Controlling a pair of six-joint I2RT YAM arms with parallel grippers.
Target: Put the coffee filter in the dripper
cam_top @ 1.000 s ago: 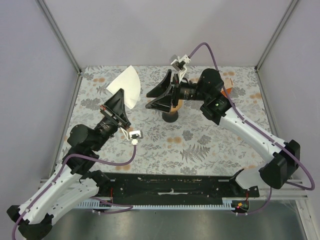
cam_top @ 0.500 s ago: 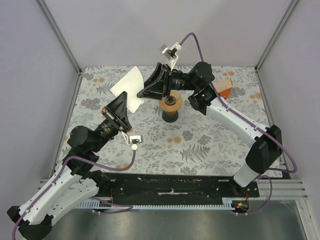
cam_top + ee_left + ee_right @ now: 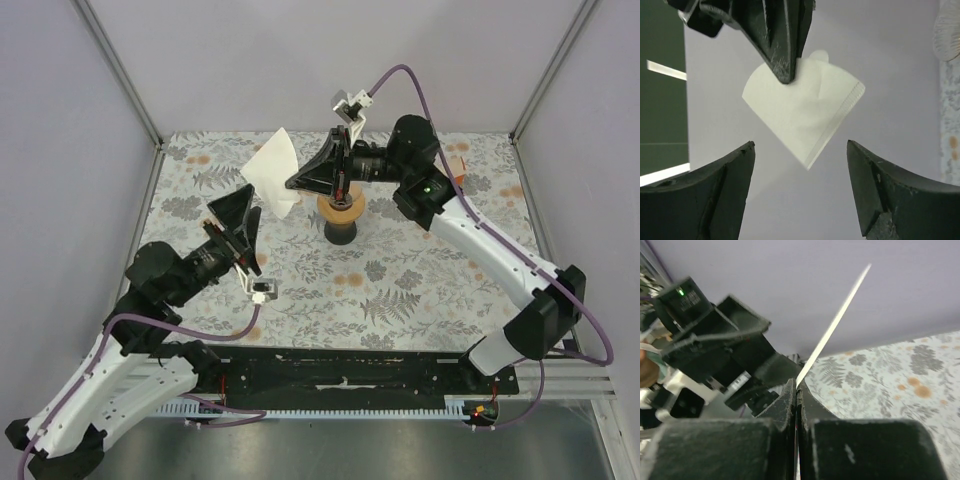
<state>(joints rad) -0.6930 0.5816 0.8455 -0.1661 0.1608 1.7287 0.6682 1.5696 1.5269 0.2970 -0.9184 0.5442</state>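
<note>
white coffee filter (image 3: 272,170), edge-pinched by right end effector (image 3: 296,184), left end effector (image 3: 238,208) spread, could slip before the dripper (image 3: 341,207).

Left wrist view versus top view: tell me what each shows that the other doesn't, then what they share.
Only left wrist: the crimped seam of the filter, and the left gripper plainly open, clear of it. Only top: the dripper's base, just right of the filter in the picture. Both: the right gripper pinching the filter in the air.
</note>
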